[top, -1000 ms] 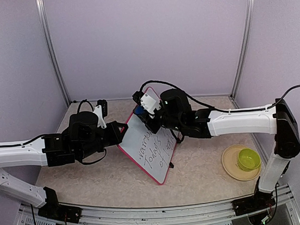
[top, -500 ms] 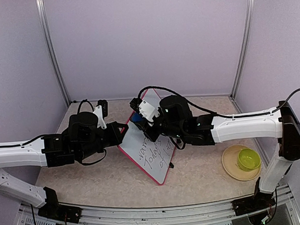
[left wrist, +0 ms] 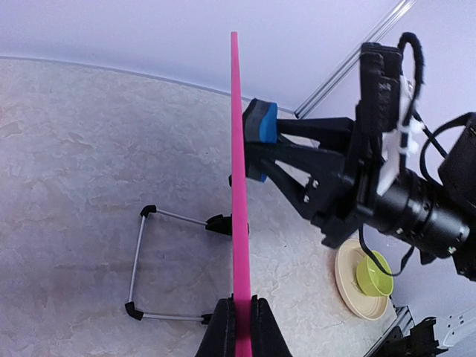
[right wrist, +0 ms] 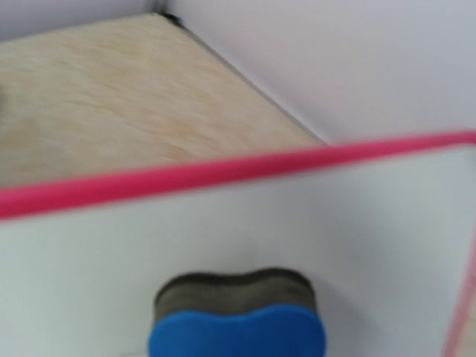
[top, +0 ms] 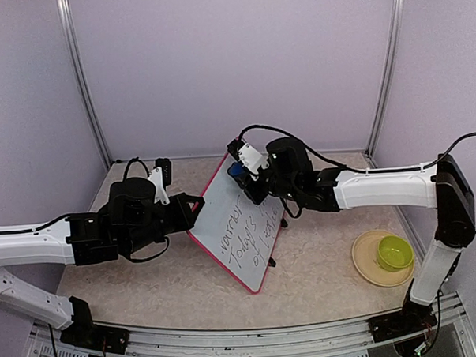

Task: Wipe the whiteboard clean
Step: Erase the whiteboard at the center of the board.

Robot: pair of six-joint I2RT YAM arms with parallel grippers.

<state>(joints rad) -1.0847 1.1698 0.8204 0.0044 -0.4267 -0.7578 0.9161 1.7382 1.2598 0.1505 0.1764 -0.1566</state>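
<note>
with left gripper (left wrist: 238, 320) pinched shut, clamps the pink rim of the whiteboard (top: 228, 226) at its 9 o'clock edge. with right gripper (top: 241, 174) closed on a blue eraser (left wrist: 261, 122), presses felt against the board's 12 o'clock corner. stands tilted at table (top: 320, 254) centre, handwriting (top: 245, 241) on the lower half.

One whiteboard (top: 236, 234) stands mid-table. One eraser (top: 236, 170), blue with a dark pad, is at the board's twelve o'clock end. One beige plate (top: 367, 272) lies at about four o'clock from the board, and it carries one green bowl (top: 394, 253). Two grippers are in view: the left gripper (top: 195, 206) at the board's nine o'clock edge and the right gripper (top: 242, 175) at the eraser. One wire stand (left wrist: 137, 260) shows in the left wrist view.
</note>
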